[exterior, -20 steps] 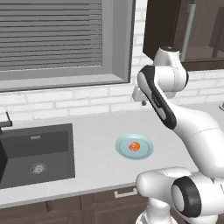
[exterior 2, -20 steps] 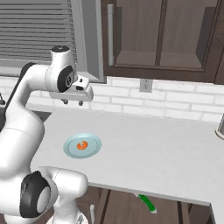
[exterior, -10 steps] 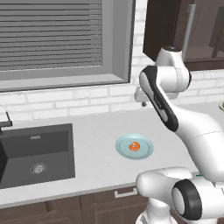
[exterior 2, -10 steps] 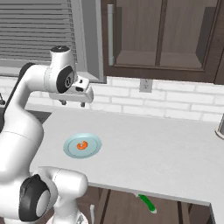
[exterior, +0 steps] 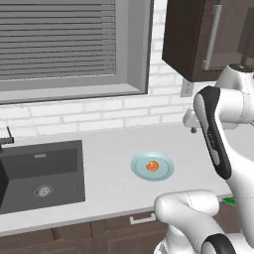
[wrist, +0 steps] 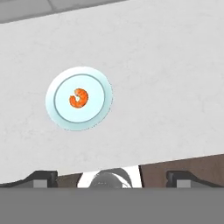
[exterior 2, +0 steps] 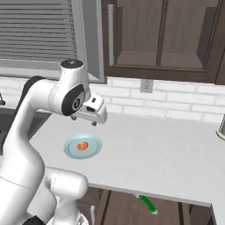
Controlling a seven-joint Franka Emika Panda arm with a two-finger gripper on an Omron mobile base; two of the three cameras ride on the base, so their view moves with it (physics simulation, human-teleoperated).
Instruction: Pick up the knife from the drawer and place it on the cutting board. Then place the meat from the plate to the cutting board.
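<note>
Gripper (exterior 2: 88, 118) sits high above the counter (exterior 2: 176, 154), pointing down, holding nothing. In the hand view the two fingertips (wrist: 43, 177) sit far apart at the bottom corners, so the jaws are spread wide.

Plate (exterior 2: 82, 146) lies flat on the counter, about midway from front to back, between the sink and the counter's right part. It also shows at (exterior: 153, 166) and, from above, at (wrist: 78, 99). The meat (exterior 2: 81, 146) is on the plate, roughly centred; same lump at (exterior: 153, 165) and (wrist: 78, 98), curled like a C. The gripper is above the counter just behind and to the right of the plate in the right base view, well clear of it in height.

Knife (exterior 2: 147, 204): green handle pokes out below the counter's front edge, inside the open drawer, tilted, right of the plate. The blade can't be made out. A bit of the green shows at (exterior: 228, 201) past the arm. From the hand camera the dark drawer front shows just under the counter's front edge.

Sink (exterior: 39, 173) is set into the counter's left end, with the faucet (exterior: 6, 139) at its back left. Window with blinds (exterior: 59, 39) above the brick backsplash, dark wall cabinets (exterior 2: 162, 39) to the right, an outlet (exterior 2: 146, 86) on the wall under them.
</note>
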